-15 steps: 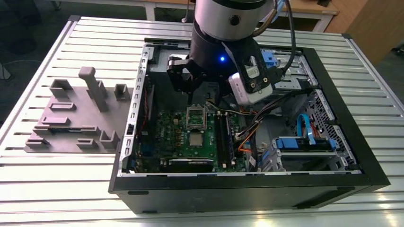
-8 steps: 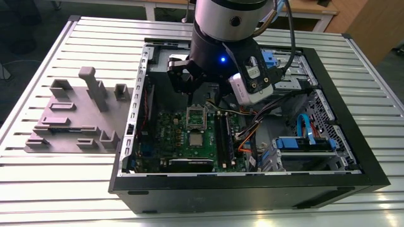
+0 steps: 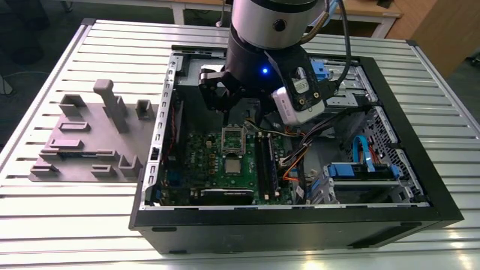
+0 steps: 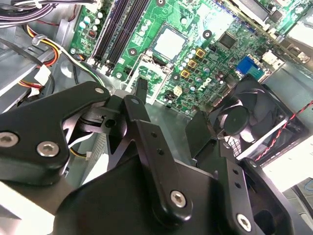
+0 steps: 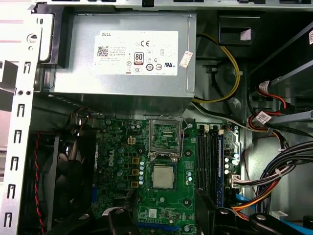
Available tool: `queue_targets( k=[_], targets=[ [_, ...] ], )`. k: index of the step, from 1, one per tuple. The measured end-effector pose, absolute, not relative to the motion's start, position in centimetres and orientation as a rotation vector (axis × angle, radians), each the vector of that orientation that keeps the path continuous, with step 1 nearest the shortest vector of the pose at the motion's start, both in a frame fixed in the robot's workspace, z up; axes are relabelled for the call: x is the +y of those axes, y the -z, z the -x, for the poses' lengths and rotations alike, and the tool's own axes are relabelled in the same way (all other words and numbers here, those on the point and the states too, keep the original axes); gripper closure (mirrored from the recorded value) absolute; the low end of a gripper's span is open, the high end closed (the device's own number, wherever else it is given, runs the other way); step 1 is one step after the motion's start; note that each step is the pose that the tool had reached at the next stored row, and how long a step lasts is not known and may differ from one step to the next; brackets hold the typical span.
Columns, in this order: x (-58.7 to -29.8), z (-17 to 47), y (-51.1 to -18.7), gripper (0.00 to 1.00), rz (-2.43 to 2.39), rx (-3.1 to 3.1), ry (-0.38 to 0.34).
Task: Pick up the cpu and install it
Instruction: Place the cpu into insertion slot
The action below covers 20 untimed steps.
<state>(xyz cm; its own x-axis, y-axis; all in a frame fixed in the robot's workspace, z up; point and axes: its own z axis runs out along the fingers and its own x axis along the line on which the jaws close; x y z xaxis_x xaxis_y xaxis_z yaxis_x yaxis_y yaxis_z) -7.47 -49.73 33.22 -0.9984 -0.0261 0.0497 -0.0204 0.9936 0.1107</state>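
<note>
Right now the gripper [image 4: 171,106] is about half open w/ nothing btwn its black fingers [image 4: 143,115], and it touches nothing. It hangs above the green mobo [image 5: 117,161], inside the open pc case [image 3: 300,230].

The cpu [image 4: 169,42] isn't gripped. It lies flat on the mobo, silver top up, just beside the silver socket frame [image 5: 166,135]. In the first wrist view it sits roughly in line w/ the gap btwn the fingertips, but clearly apart from them. Can't tell if it's seated in a socket or just resting on the board.

Arm [image 3: 266,34] comes down near vertical into the case from above, wrist pointing down at the board. A white camera unit [image 3: 296,104] is strapped to the wrist on the exterior view's right.

Farther off, the first wrist view adds the grey PSU [image 5: 122,81] w/ its white label, beyond the socket frame. The second wrist view gives the black case fan [image 4: 244,117] past one finger. The exterior view takes in the slatted metal table [image 3: 75,225] under the case, plus a grey fixture block [image 3: 82,140] on the exterior view's left.
</note>
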Motion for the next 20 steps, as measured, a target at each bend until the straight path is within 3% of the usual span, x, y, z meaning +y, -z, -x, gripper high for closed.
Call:
queue_targets(
  k=[20],
  targets=[
    [-49.7, 6.8, -29.9, 0.41, -0.057, -3.085, 0.148]
  ],
)
